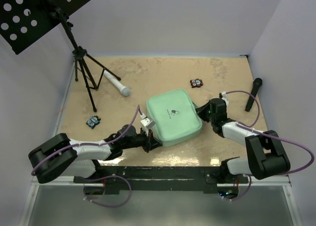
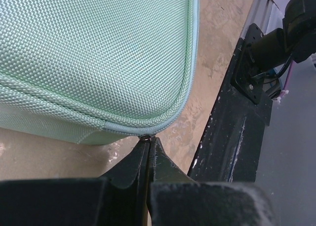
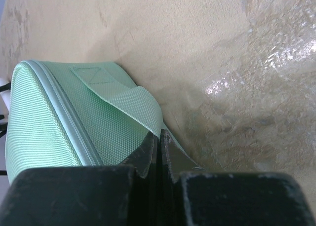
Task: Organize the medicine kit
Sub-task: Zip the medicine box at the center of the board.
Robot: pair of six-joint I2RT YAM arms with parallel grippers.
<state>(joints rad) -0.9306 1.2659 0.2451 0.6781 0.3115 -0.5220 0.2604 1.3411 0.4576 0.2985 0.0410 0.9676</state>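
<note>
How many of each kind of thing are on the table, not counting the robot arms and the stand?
Green medicine kit: 1
White-and-grey cylinder: 1
Black stick: 1
Small black gadgets: 2, the red gadget and the blue gadget
Total: 5

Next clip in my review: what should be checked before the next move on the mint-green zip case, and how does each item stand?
1. Left fingers shut on small metal zipper ring: ok.
2. Right fingers shut on green fabric strap: ok.
3. Mint-green soft zip case flat on tan table: ok.
4. Zip closed where visible: ok.
5. Case contents: cannot tell.
6. White-and-grey cylinder apart from case: ok.
</note>
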